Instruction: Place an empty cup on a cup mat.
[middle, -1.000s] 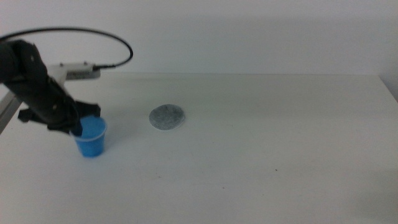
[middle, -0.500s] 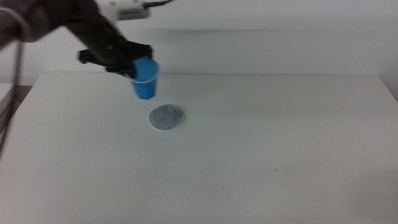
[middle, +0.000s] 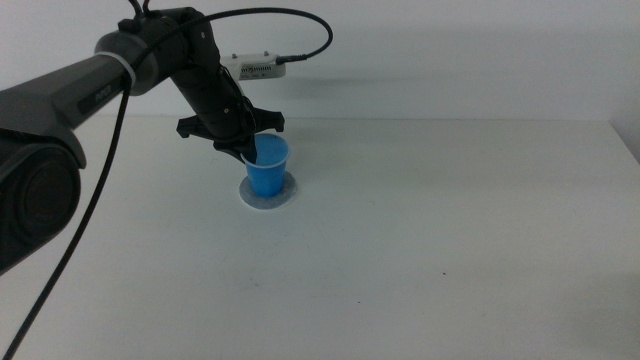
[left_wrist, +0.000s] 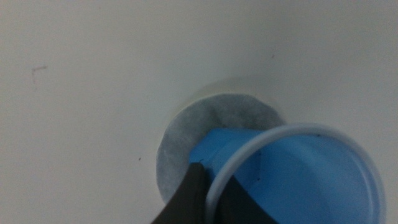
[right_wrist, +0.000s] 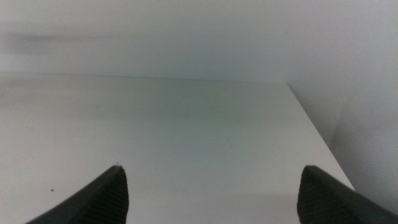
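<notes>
Left pincer (middle: 248, 150) clamped on the rim of the cup (middle: 268, 165), one dark jaw inside the mouth and one outside, at the side nearest the arm. Cup upright or nearly so, directly over the cup mat (middle: 268, 195); base apparently resting on the grey disc or just off it, contact not certain from the middle view. From the left wrist camera, cup (left_wrist: 292, 180) seen from above, pale rim thin and round, speckled mat (left_wrist: 199, 134) showing beyond it on one side. Likely light, thin-walled plastic: stiff enough at the rim to take a pinch, yet apt to flex or go oval under a hard squeeze, and smooth enough to slip. Best held just as here, by the rim wall with modest force, or across the upper body; empty, so easily tipped by a jaw dragging on release. Mat thin and flat on the white desk (middle: 450, 250), probably prone to sliding if nudged. Right pincer (right_wrist: 211, 186) waiting out of the middle view, jaws wide apart over bare desk. A pale marking on the left arm's dark link, too blurred to read; no other brand, label or writing legible anywhere.
</notes>
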